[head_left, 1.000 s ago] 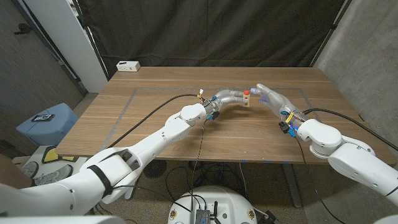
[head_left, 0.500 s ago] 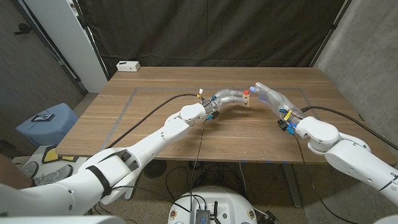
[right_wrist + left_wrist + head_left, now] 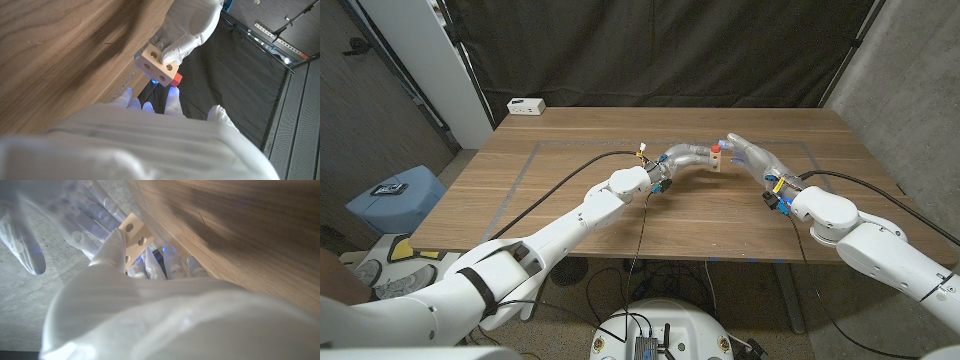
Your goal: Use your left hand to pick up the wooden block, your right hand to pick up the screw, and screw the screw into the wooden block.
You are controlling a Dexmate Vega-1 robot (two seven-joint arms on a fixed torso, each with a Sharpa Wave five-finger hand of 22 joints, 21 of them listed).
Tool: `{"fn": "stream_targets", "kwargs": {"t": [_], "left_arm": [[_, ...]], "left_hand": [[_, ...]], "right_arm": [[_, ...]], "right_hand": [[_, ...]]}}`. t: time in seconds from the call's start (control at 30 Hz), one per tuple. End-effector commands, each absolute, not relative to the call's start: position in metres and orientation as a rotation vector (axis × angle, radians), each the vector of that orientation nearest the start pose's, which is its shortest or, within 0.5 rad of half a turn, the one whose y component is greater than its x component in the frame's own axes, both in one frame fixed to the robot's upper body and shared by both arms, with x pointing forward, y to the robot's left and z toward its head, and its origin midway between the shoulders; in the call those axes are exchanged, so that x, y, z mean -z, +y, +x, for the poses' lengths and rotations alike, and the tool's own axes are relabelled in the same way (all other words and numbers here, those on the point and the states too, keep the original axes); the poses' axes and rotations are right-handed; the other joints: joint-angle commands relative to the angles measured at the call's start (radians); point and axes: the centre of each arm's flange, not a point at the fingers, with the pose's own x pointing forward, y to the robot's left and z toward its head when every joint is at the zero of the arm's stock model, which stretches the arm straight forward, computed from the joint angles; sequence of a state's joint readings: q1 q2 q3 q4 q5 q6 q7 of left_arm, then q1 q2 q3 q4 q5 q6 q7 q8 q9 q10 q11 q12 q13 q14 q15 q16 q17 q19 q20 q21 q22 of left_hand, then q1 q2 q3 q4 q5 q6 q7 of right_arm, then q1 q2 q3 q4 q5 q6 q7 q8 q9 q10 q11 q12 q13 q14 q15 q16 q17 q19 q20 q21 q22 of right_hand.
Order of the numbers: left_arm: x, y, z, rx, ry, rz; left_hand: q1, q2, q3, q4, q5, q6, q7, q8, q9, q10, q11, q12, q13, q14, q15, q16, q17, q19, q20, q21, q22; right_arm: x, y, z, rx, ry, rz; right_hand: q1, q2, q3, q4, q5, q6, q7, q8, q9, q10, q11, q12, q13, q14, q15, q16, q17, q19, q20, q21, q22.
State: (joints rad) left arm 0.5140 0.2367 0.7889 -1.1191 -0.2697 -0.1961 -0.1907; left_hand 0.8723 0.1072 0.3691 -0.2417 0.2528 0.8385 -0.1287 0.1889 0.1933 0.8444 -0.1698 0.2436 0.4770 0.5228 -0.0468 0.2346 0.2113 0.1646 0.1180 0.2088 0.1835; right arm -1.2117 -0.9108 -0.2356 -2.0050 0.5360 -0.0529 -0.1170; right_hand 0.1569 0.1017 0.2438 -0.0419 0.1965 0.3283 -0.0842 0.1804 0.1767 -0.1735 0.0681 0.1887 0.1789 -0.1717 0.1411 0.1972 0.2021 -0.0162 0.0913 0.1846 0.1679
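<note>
The wooden block is up off the table, held above the middle of the board, and you can see its drilled holes clearly from the right wrist view, four of them facing the camera. The left hand has it gripped, fingers wrapped round the far side. So that half of the pick-up is done.

Now the screw: there's a red-orange piece sitting at the top of the block in the head view, and the same red shows at the block's edge from the right wrist. It looks seated in the block already, though from here I can't tell how deep it has gone, or whether it's threaded or merely resting in a hole.

The right hand is just beside the block, fingers stretched out towards it and spread apart, holding nothing that I can see. Whether a fingertip is actually touching the screw head is too fine to call at this size.

My read: block lifted, screw brought to the block, and what's left is the turning itself, getting finger and thumb on that red head and winding it home while the left hand keeps the block steady.

The wooden table lies below, with a white box at its far corner.
</note>
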Motion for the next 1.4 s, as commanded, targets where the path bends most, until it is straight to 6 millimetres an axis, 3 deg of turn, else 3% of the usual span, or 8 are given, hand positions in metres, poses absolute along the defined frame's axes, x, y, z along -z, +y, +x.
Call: {"fn": "stream_targets", "kwargs": {"t": [0.03,1.4], "left_arm": [[0.008,0.014,0.658,0.703,-0.565,0.462],[0.008,0.016,0.662,0.708,-0.555,0.458]], "left_hand": [[-0.008,0.021,0.082,0.081,0.009,0.04,0.026,0.009,0.001,0.006,-0.003,0.015,0.021,0.007,-0.026,0.006,0.004,0.008,-0.002,0.002,0.002],[-0.008,0.023,0.082,0.082,0.009,0.039,0.028,0.009,0.001,0.007,0.0,0.015,0.022,0.007,-0.026,0.007,0.005,0.009,-0.003,0.002,0.002]], "right_arm": [[0.029,-0.271,0.529,-0.282,-0.491,-0.375],[0.035,-0.264,0.518,-0.28,-0.467,-0.374]], "right_hand": [[-0.008,0.001,0.01,-0.001,0.006,-0.004,-0.002,-0.001,0.001,-0.026,0.003,0.001,0.004,-0.073,0.005,0.005,0.002,-0.009,0.004,0.004,0.002],[-0.01,0.002,0.013,-0.002,0.006,0.003,-0.001,0.004,0.001,-0.027,0.004,0.002,0.004,-0.072,0.006,0.005,0.002,-0.008,0.002,0.005,0.002]]}}
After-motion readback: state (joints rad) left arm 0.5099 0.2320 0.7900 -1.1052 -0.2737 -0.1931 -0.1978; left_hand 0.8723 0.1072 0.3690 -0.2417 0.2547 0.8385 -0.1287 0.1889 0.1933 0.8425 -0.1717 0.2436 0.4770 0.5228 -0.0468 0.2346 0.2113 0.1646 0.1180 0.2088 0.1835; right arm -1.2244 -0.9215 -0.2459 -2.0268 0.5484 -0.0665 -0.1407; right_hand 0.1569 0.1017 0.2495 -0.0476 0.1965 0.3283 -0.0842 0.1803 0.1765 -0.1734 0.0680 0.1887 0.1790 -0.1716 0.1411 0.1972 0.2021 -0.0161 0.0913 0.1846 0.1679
